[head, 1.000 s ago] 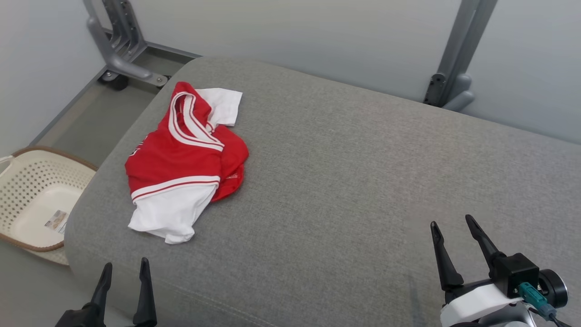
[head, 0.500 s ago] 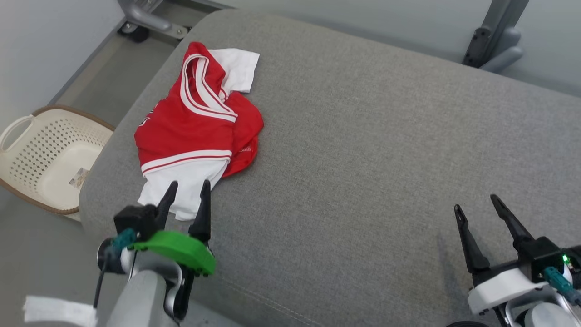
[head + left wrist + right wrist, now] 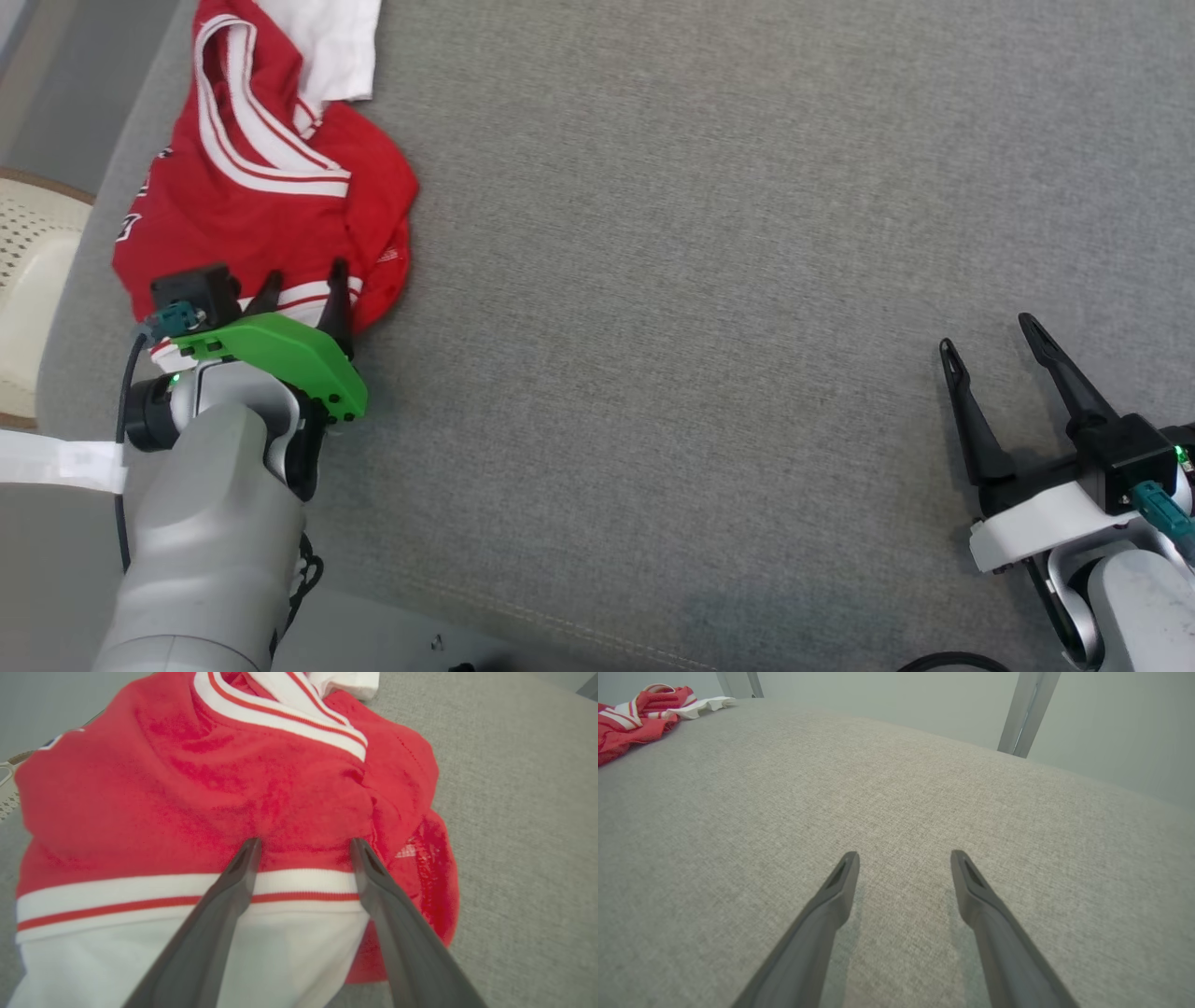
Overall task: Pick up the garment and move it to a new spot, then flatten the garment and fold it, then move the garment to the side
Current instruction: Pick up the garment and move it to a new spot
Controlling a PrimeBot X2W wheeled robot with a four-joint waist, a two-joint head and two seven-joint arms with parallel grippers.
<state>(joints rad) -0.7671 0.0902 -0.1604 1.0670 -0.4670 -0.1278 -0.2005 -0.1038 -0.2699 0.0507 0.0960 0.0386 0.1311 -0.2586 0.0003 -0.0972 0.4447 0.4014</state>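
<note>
Head view: red-and-white garment (image 3: 252,201) crumpled at upper left of frame, lying on grey cushion (image 3: 700,280) near its left edge. Cream basket (image 3: 28,280) just off that edge, at the frame's left border. Left gripper (image 3: 304,280) at the garment's near end, green plate (image 3: 280,350) behind the fingers (image 3: 338,303). Jaws spread wide, tips over the white-and-red striped band, nothing clamped.

Left wrist view: both fingers lie over the white panel, tips reaching the red cloth just past the stripe. Whether the tips press the cloth, cannot tell.

Right gripper (image 3: 988,336) at lower right of head view, well apart from garment, jaws wide open and empty over bare cushion.

Right wrist view: garment small at upper left corner, grey metal post (image 3: 1027,714) at upper right.
</note>
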